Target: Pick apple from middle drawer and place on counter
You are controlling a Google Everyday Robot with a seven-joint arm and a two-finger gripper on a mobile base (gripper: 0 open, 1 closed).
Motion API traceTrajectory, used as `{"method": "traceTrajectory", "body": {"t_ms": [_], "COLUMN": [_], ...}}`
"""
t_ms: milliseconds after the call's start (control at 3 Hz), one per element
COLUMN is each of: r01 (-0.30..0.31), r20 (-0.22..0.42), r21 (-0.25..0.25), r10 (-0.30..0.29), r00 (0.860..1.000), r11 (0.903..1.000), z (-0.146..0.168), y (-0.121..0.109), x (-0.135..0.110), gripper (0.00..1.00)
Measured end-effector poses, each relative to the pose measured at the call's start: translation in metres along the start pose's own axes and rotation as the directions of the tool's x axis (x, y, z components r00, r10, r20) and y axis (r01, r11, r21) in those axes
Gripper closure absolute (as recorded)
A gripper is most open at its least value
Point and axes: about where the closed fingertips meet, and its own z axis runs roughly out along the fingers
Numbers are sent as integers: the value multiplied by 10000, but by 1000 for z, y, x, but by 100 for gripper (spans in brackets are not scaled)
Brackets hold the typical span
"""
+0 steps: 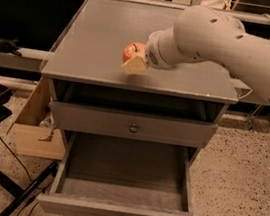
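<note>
Right now the claw (133,59) sits just above the centre of the frame, at the left end of the big pale arm (221,37) that reaches in from the upper right. It is clamped on the apple (132,50). I see one pale finger pad (135,65) pressed against the fruit's lower right side, and the other finger is hidden behind it.

The relation that matters for the release is vertical: the apple is over the counter (101,29), inside its front edge and a little left of the slab's middle, with bare grey top all around it. From this high angle I cannot tell for sure whether the fruit rests on the surface or hangs just above it; the lower pad looks very near the slab. The apple lies to the lower left of the wrist, so the claw's axis runs from right to left and slightly down, and a retreat would go back toward the upper right.

As for containers, the middle drawer (119,213) stands pulled out at the bottom of the frame, and its pale floor shows nothing lying in it. The drawer front above it (93,119), with the dark round knob (133,128), is closed. A tan cardboard box (32,137) stands on the floor at lower left, beside the cabinet.

I judge the pick done and the placing nearly so: lower if needed, then let go.
</note>
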Motion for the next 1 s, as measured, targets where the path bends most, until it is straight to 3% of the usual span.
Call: {"method": "traceTrajectory", "body": {"t_ms": [333, 667, 1000], "r01": [-343, -560, -543], "r20": [618, 997, 1382], "r21": [-473, -1309, -1631], "r10": [372, 693, 773], "r00": [9974, 9926, 9874], "r11": [9983, 9898, 9851], "z": [37, 89, 123], "y": [-8, -6, -5], "x": [-8, -29, -65], "gripper": [100, 100, 100]}}
